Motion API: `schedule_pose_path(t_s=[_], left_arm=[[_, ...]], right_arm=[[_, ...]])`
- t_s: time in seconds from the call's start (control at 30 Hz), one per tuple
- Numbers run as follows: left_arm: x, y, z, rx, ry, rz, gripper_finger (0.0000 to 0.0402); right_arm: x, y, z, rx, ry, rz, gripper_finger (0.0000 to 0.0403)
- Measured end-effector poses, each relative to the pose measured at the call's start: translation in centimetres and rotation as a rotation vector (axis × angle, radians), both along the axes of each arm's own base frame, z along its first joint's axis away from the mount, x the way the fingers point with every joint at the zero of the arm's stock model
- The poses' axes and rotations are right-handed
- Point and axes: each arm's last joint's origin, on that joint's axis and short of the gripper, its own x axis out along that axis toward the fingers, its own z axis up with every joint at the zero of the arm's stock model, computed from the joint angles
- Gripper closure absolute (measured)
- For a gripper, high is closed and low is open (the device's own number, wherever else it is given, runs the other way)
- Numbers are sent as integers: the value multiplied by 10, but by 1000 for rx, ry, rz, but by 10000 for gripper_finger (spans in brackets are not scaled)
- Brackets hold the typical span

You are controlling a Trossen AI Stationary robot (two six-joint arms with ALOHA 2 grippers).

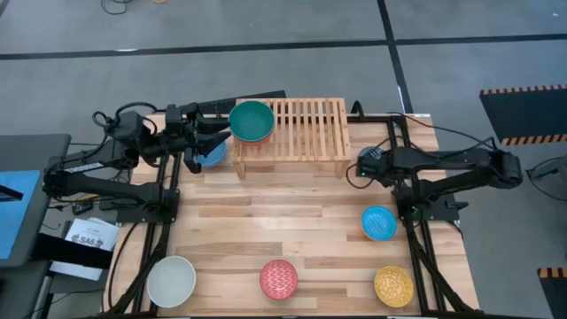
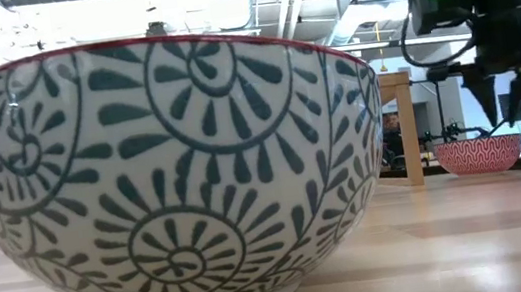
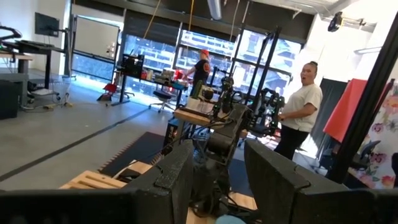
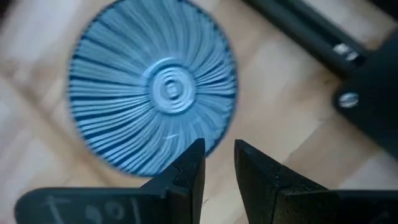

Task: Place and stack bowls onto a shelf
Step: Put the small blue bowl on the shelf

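Right gripper: the right wrist view shows its two dark fingers a narrow gap apart, nothing between them, poised above the rim of the blue-white patterned bowl, which sits on the table. In the high view this bowl lies at right of centre, the right arm reaching in from the right edge above it.

Left gripper: at upper left of the high view, beside the shelf's left end and over a blue bowl on the table. The left wrist view shows its fingers parted; they do not hold that bowl.

Shelf: upper centre of the high view; a teal bowl is stacked on a red one at its left end.

Along the bottom of the high view stand a white bowl, a red patterned bowl and a yellow bowl.
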Motion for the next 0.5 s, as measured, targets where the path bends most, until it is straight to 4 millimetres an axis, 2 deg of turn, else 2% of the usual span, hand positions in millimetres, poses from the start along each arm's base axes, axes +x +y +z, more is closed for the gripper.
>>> schedule_pose_path(t_s=[0.23,0.5], left_arm=[[0,0,0,-2,-1,0,273],[0,0,0,-3,-1,0,273]], right_arm=[[3,-6,-14,4,-83,-56,292],[-2,-11,-28,12,-54,-99,292]])
